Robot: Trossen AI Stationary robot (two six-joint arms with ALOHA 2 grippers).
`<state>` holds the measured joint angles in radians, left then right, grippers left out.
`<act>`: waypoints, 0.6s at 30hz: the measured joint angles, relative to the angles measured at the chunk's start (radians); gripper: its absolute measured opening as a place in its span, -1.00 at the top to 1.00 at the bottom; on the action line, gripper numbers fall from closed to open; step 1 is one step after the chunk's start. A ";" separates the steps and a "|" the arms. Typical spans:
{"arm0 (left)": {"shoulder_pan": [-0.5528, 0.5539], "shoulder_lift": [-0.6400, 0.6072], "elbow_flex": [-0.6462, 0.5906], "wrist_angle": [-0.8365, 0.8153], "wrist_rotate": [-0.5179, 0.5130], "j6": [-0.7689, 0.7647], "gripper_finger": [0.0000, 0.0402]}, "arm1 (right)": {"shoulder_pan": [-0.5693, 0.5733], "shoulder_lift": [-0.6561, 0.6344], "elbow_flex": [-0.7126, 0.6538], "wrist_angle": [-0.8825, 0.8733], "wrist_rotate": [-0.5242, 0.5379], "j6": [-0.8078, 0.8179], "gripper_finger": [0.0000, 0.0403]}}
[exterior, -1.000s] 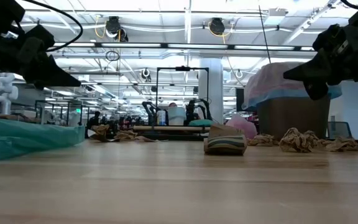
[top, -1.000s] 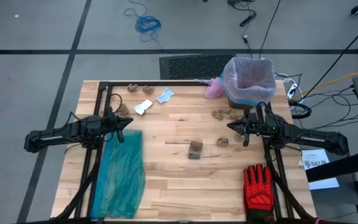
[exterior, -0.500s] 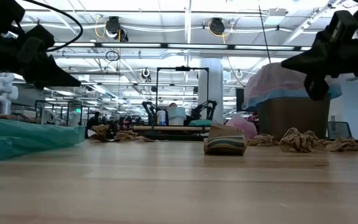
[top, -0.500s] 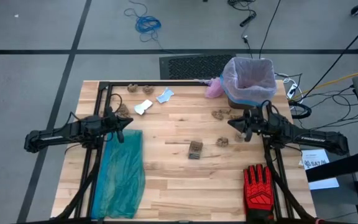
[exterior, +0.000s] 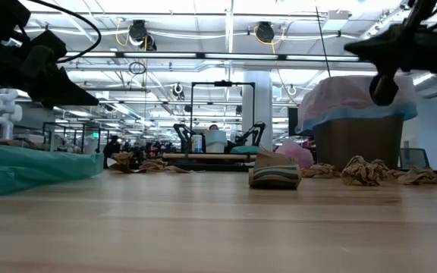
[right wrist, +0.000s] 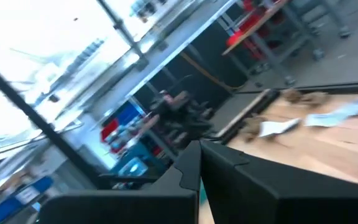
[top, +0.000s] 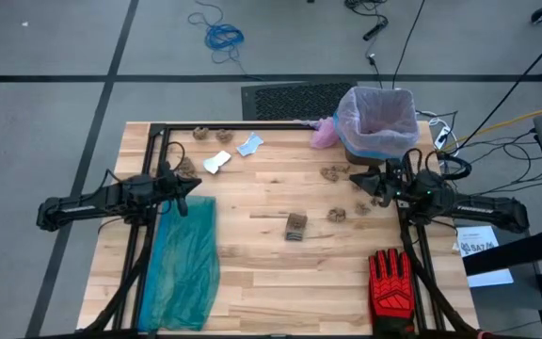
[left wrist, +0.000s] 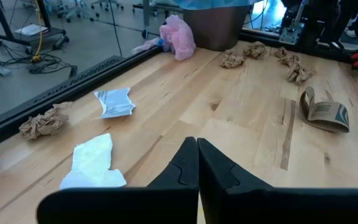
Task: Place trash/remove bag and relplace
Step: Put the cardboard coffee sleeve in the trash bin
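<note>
High view, right hand [top: 358, 180] pressed together, empty, beside brown trash wads [top: 334, 173], near bag [top: 377, 122]

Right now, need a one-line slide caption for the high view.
Both arms hover over the table, left end effector and right end effector shut; paper trash scattered beside the lined bin.

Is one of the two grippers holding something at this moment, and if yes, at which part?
Nothing is held. The left gripper and the right gripper are both shut with nothing between their fingers.
</note>
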<state>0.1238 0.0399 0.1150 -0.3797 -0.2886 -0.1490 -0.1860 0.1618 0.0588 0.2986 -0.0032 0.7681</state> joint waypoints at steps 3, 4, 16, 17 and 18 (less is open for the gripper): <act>0.000 0.000 0.000 0.000 0.000 0.000 1.00 | 0.020 0.052 0.085 -0.084 -0.027 -0.028 1.00; 0.000 0.000 0.000 0.000 0.000 0.000 1.00 | 0.029 0.077 0.119 -0.119 -0.034 -0.047 1.00; 0.000 0.000 0.000 0.000 0.000 0.000 1.00 | 0.121 0.487 0.409 -0.381 -0.127 -0.211 1.00; 0.000 0.000 0.000 0.001 0.000 0.000 1.00 | 0.131 0.520 0.418 -0.373 -0.127 -0.227 1.00; 0.000 0.000 0.000 0.000 0.000 0.000 1.00 | 0.139 0.552 0.427 -0.368 -0.125 -0.234 1.00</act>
<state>0.1238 0.0398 0.1150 -0.3794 -0.2886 -0.1493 -0.0466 0.7140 0.4860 -0.0696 -0.1280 0.5338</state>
